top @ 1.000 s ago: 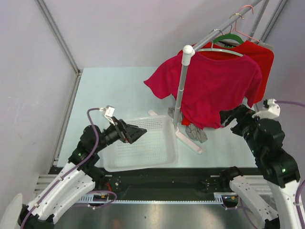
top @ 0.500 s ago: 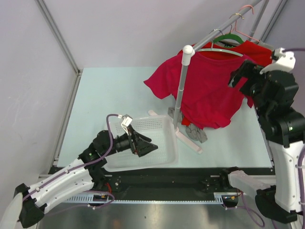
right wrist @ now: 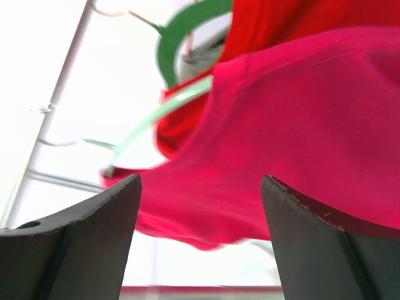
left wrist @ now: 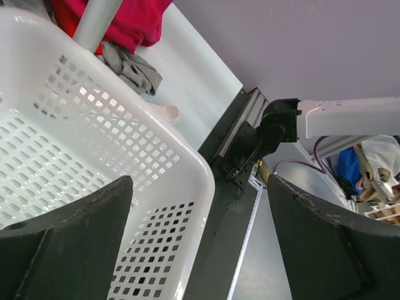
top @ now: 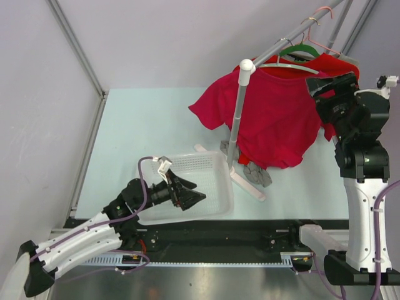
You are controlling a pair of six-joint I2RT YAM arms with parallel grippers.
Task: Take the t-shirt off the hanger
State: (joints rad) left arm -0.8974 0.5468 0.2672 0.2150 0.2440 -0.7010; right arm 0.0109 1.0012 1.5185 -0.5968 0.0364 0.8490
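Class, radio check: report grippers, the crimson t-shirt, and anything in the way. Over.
Left gripper open, over white basket. Right gripper open at t-shirt shoulder. Shirt on hanger. Rack pole crosses its front.

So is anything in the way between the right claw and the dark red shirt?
No, nothing visible. The open right gripper is right by the shirt's shoulder, beside the hanger, with only its cloth straight ahead.
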